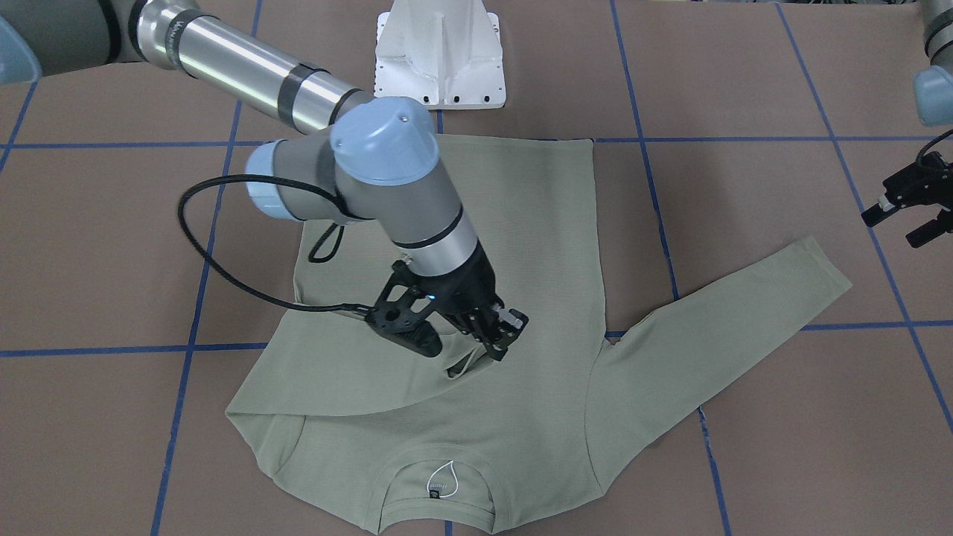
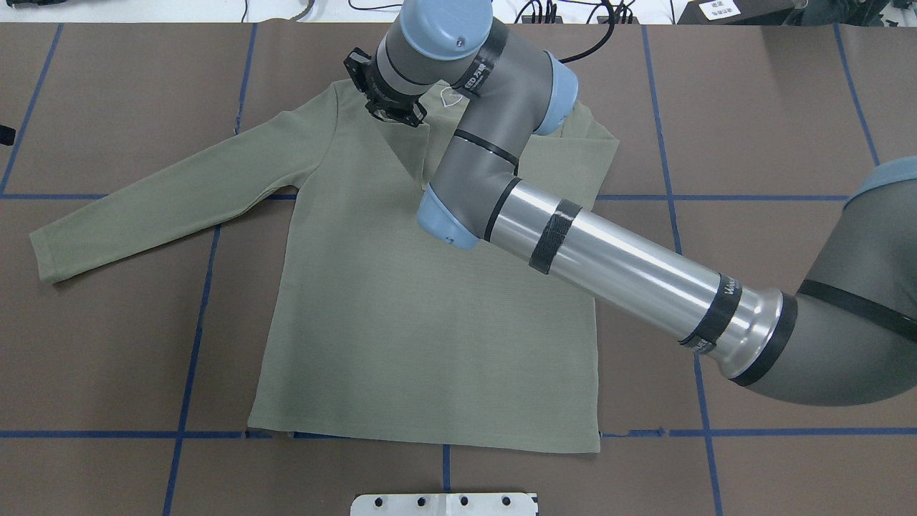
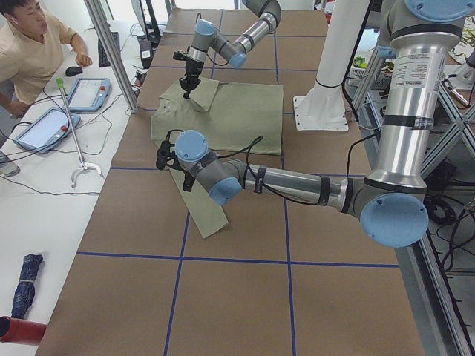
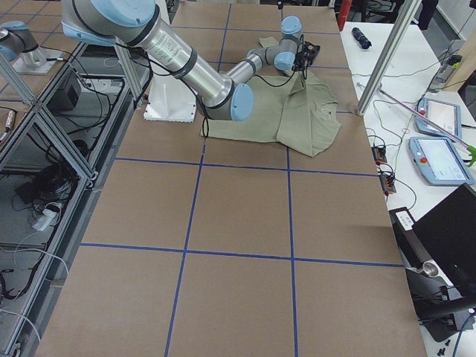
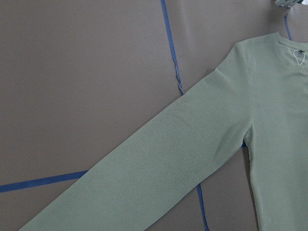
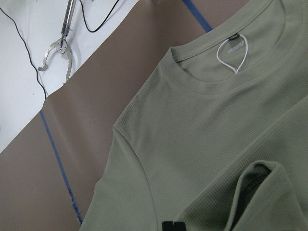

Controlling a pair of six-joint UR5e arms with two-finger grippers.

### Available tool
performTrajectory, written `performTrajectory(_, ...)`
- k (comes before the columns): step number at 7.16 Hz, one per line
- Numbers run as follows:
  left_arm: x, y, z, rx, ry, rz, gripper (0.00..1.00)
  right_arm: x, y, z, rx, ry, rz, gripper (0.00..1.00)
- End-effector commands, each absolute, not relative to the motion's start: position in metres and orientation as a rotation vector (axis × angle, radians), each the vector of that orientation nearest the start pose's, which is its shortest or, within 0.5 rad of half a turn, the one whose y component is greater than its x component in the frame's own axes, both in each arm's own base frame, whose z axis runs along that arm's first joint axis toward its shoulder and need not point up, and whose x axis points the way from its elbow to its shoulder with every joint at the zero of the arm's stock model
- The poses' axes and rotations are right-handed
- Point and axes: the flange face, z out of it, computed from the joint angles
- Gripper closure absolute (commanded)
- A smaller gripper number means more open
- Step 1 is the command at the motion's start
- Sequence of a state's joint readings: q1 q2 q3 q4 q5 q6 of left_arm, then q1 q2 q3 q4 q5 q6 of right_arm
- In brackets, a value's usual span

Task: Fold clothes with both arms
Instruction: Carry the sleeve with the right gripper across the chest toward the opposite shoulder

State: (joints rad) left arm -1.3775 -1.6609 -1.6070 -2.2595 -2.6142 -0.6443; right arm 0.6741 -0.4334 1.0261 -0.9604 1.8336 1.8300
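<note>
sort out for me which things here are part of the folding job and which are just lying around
Part of the job:
- sage-green shirt
- right gripper, at the folded-over sleeve cuff
- left gripper, open, clear of the shirt

Just lying about:
- white pedestal base
- grabber tool on the side table
- control tablets
- folded umbrella

The shirt (image 2: 423,322) lies flat on the table (image 2: 752,107), with the pedestal base (image 1: 439,59) just beyond its hem. A folded sleeve (image 1: 350,372) is held up over the shirt's chest by the right gripper (image 1: 488,348), at this sleeve's cuff (image 1: 461,365). The stretched sleeve (image 2: 165,208) reaches out from the shirt on the robot's left. The left gripper (image 1: 904,217) hangs apart from the shirt, beyond this sleeve's end.
</note>
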Motion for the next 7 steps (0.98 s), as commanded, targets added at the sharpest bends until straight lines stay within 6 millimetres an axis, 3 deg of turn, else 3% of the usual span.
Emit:
performTrajectory(1, 0.056, -0.531, 0.499, 0.27, 1.188, 0.03, 0.0, -0.628, -0.581, 0.023, 0.066, -1.275, 0.641, 1.0)
performTrajectory(4, 0.056, -0.531, 0.5, 0.266, 1.187, 0.028, 0.0, -0.647, -0.558, 0.013, 0.082, -1.317, 0.618, 1.0)
performTrajectory(7, 0.056, -0.527, 0.504, 0.252, 1.196, 0.03, 0.0, -0.652, -0.561, 0.006, 0.118, -1.326, 0.639, 1.0)
